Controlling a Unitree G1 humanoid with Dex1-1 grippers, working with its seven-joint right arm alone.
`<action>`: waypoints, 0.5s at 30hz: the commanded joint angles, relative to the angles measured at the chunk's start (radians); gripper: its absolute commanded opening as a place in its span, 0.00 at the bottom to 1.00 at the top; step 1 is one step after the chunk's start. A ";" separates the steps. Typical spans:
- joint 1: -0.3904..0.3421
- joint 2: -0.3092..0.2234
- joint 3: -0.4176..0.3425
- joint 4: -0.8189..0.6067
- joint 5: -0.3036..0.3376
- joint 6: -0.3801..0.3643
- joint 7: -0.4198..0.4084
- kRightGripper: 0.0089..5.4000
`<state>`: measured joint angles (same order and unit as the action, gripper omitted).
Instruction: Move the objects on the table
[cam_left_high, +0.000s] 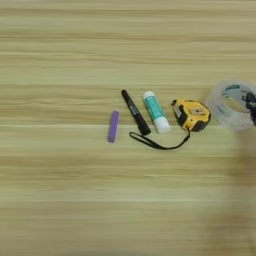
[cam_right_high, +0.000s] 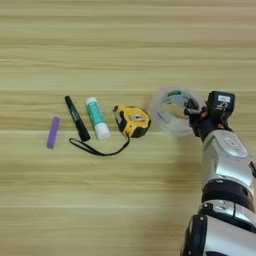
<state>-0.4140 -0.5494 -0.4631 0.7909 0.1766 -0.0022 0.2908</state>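
Wood table | black marker — long axis near-to-far, slightly tilted | gripper grips clear tape roll

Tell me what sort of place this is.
Probably a test bench or desk: a light wood-grain table fills the view, set with a black marker, a yellow tape measure and a clear tape roll, the last at a robot's claw.

Table: broad light tan wood-grain top, horizontal streaks in paler and darker bands, filling the whole view. Even, soft light. A faint shadow darkens the lower right area.
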 joint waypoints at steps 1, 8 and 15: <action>-0.060 -0.048 0.010 -0.014 0.000 -0.044 -0.011 0.29; -0.064 -0.038 0.017 0.015 0.009 -0.054 -0.014 0.28; -0.067 -0.042 0.016 0.027 0.017 -0.059 -0.016 0.28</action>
<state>-0.4229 -0.5491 -0.4522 0.8398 0.1907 -0.0399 0.2855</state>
